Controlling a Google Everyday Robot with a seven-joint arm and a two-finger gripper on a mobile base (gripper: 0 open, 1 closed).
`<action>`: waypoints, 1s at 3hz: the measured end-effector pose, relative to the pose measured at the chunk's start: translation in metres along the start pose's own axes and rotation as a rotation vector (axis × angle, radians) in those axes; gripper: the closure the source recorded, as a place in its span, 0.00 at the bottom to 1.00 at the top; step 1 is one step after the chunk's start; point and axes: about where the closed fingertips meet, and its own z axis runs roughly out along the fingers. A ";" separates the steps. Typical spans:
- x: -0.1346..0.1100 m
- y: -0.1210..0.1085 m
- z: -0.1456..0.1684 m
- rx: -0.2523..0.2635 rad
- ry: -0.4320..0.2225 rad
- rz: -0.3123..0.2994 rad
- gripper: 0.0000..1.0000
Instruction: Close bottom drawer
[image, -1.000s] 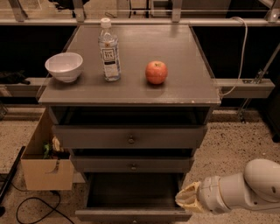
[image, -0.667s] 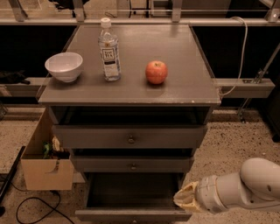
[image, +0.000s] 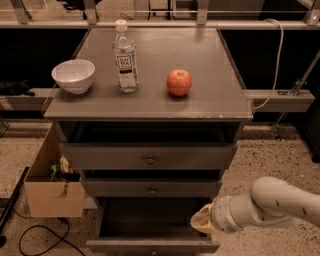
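Observation:
The bottom drawer (image: 150, 245) is the lowest of the grey cabinet's three drawers. It is pulled far out, and its low plain front panel sits at the bottom edge of the view with the dark box interior behind it. My gripper (image: 201, 223) comes in from the right on a white arm and sits at the drawer's right side, just above the right end of the front panel. The middle drawer (image: 150, 188) and the top drawer (image: 149, 157), both with small knobs, are slightly pulled out above it.
On the cabinet top (image: 210, 75) stand a white bowl (image: 73, 75), a water bottle (image: 125, 56) and a red apple (image: 179, 82). An open cardboard box (image: 50, 189) stands on the floor at the left. Black cables (image: 30, 237) lie on the speckled floor.
My gripper and arm have shifted slightly to the left, closer to the bottom drawer's right side. The drawers have not visibly moved.

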 end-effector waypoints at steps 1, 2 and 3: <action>0.020 -0.026 0.026 0.009 -0.031 0.039 1.00; 0.020 -0.026 0.026 0.009 -0.031 0.039 1.00; 0.031 -0.025 0.049 -0.010 -0.016 0.058 1.00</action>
